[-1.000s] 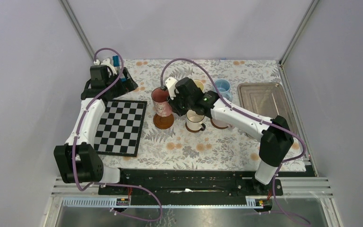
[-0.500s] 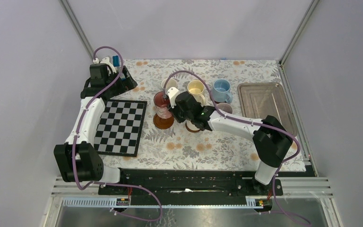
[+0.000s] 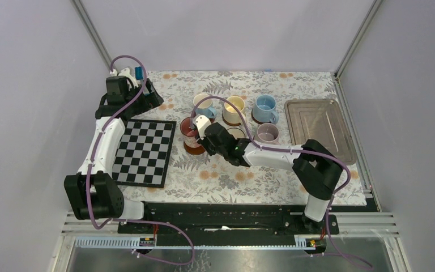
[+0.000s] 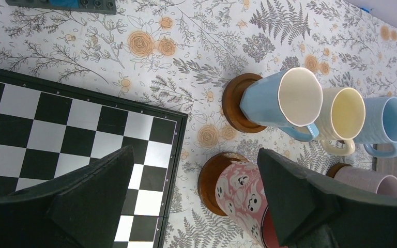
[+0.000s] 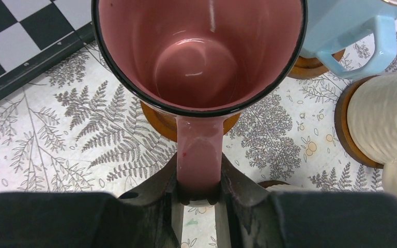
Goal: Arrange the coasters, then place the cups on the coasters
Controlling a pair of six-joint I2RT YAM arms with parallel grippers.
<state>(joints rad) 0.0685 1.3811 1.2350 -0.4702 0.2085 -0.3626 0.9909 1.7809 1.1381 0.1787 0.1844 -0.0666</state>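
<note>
Right pincer (image 5: pixel 199 192) pressed tight on the handle of the pinkish red ceramic cup (image 5: pixel 196 57), one finger each side, cup mouth facing the wrist cam. Top view: same pincer (image 3: pixel 201 131) reaches in from the right, w/ the cup (image 3: pixel 189 127) at its tip. Cup is over a round dark brown wooden coaster (image 5: pixel 157 121), mid-counter, just right of the black-and-white chequered board (image 3: pixel 144 153). Looks tilted from the left wrist cam (image 4: pixel 240 194); can't tell if its base touches the coaster (image 4: pixel 207 178).

Just right of it, white-cream ceramic cup (image 5: pixel 382 113) on its own wooden coaster (image 5: pixel 344 132), partly hidden by the right arm in top view. Next right, lilac-grey ceramic cup (image 3: pixel 268 133), also on a coaster.

Row behind, toward the far edge, left to right: light blue ceramic cup (image 4: pixel 274 101) on a brown coaster (image 4: pixel 235 95), yellow-cream ceramic cup (image 4: pixel 341 113), second light blue cup (image 4: pixel 385 121). All upright, each on a coaster, close together, not stacked.

Left pincer (image 4: pixel 196 155) spread wide, nothing btw the fingers, hanging near the far left corner (image 3: pixel 147 93) above the board's far end, well apart from the cups.

Rectangular grey metal tray (image 3: pixel 320 127) lies by the right edge. Floral cloth covers the counter (image 3: pixel 232 175).
</note>
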